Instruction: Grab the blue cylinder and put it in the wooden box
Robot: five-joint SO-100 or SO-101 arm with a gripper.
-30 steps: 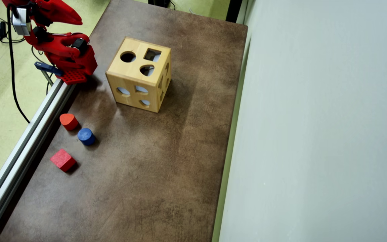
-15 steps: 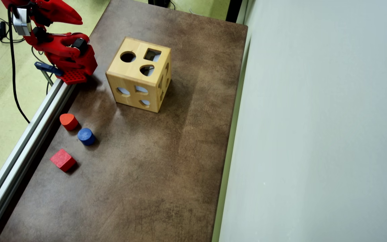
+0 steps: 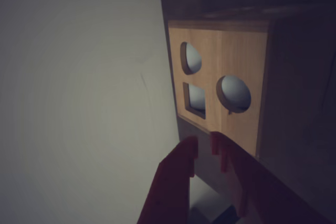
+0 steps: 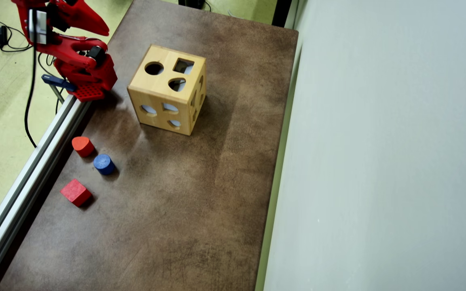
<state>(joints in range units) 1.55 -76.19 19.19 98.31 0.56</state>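
You see a wooden box (image 4: 167, 89) of pale, smooth matt wood; beside it the tabletop (image 4: 184, 194) looks mottled brown and matt.

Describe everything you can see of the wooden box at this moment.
The wooden box is a large light-wood cube standing flat on the brown table, a little turned. Its top face has a round hole, a square hole and a rounded one; the side faces carry more cut-outs. Through the holes the inside looks pale; nothing in it can be made out. Nothing touches it: the blue cylinder lies apart, and the gripper is short of it in the wrist view.
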